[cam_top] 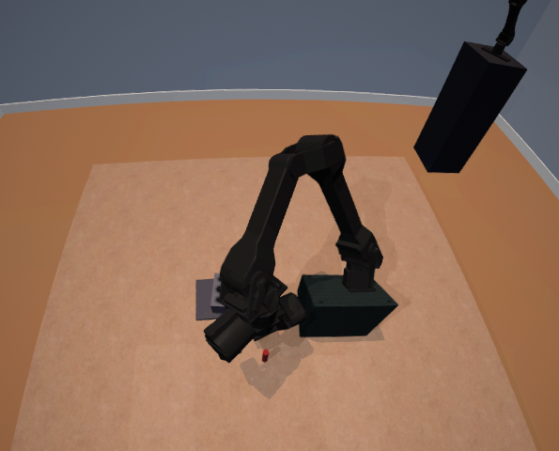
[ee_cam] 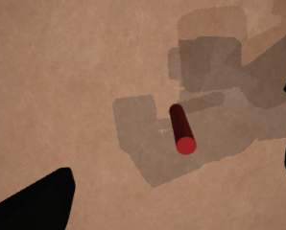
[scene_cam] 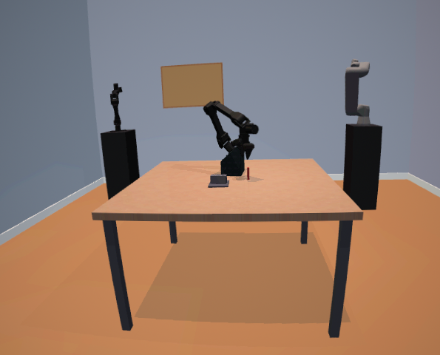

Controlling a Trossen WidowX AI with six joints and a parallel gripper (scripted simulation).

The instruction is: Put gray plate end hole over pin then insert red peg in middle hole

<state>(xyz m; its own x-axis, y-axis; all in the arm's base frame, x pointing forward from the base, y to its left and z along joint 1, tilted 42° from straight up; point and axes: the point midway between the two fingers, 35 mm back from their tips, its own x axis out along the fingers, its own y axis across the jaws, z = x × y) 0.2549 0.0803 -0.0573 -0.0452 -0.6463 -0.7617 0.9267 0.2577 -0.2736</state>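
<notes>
The gray plate (cam_top: 216,306) (scene_cam: 218,179) sits level on the dark base (cam_top: 204,301) (scene_cam: 218,185). Some of its holes show in the top view, with the arm over its right part; the pin is not visible. The red peg (cam_top: 265,356) (scene_cam: 248,173) (ee_cam: 182,128) stands upright on the table, apart from the base. My gripper (scene_cam: 248,155) (ee_cam: 179,167) is wide open and empty, above the peg. In the wrist view the peg stands between the spread fingers, not touched. In the top view the fingertips are hidden behind the wrist.
The dark block (cam_top: 345,320) (scene_cam: 232,166) that carries my arm stands close to the base and the peg. My arm (cam_top: 270,209) arches over the table (cam_top: 138,233) (scene_cam: 197,200). Black pedestals (scene_cam: 120,164) (scene_cam: 361,168) with other arms stand beyond the table.
</notes>
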